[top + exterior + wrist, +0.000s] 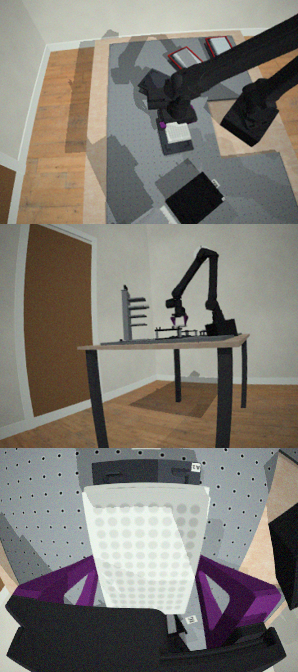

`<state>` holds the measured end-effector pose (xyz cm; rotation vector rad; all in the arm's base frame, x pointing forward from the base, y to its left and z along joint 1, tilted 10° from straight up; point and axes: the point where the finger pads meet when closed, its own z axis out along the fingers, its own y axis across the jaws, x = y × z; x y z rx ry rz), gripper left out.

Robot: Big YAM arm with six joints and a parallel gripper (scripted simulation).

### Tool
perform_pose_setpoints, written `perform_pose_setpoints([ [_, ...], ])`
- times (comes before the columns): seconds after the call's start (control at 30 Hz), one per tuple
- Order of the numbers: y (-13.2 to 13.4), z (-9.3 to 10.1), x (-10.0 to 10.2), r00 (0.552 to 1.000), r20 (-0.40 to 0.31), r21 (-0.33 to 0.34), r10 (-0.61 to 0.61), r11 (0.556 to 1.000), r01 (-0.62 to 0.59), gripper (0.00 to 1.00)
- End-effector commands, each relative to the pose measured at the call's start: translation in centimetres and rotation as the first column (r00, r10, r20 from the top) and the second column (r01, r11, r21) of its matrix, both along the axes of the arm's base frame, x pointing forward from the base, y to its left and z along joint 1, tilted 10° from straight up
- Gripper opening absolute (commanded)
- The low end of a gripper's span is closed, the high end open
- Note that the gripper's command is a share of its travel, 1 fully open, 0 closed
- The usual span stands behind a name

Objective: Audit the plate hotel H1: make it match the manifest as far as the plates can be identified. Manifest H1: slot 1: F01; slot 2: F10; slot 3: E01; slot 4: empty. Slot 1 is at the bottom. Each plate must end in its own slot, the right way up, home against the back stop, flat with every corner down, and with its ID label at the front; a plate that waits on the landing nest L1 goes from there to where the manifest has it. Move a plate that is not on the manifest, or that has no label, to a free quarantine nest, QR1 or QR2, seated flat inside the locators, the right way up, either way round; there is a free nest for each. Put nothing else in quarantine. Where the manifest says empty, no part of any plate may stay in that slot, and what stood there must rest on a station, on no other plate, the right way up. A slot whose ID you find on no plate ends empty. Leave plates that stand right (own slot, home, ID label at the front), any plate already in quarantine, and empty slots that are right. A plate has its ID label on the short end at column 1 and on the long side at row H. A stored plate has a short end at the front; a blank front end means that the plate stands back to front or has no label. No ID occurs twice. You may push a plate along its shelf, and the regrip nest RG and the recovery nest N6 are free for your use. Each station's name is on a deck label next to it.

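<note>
My gripper [178, 123] [180, 324] [146, 560] is shut on a white well plate [178, 133] [145, 543], with its purple fingers on the two long sides. The wells face up and no ID label shows on the visible faces. The plate is over a dark nest [177, 150] [120, 474], close above it or touching; which one I cannot tell. The nest's deck label is too blurred to read. The hotel [196, 199] [126, 315] stands upright with several shelves; its plates and their IDs cannot be made out.
Two red-rimmed nests at the back right hold pale plates, one [186, 58] near the arm and one [219, 46] farther right. A dark station [152, 82] is partly hidden by the arm. The arm's base [250, 116] stands on the right.
</note>
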<state>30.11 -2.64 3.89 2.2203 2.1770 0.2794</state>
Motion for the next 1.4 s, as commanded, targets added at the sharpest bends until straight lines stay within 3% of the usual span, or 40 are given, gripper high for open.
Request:
perform_pose_setpoints([
  [0.0, -0.2, 1.1, 1.3, 0.999, 0.038, -0.009, 0.0, 1.0, 0.0, 0.86],
  [0.67, -0.2, 1.1, 1.3, 0.999, 0.038, -0.009, 0.0, 1.0, 0.0, 0.86],
  [0.83, 0.4, -0.4, 0.4, 1.0, 0.011, -0.006, 0.001, 1.0, -0.001, 0.86],
  [1.37, 0.5, -1.2, 0.5, 1.0, 0.017, -0.006, 0.002, 1.0, -0.001, 0.86],
])
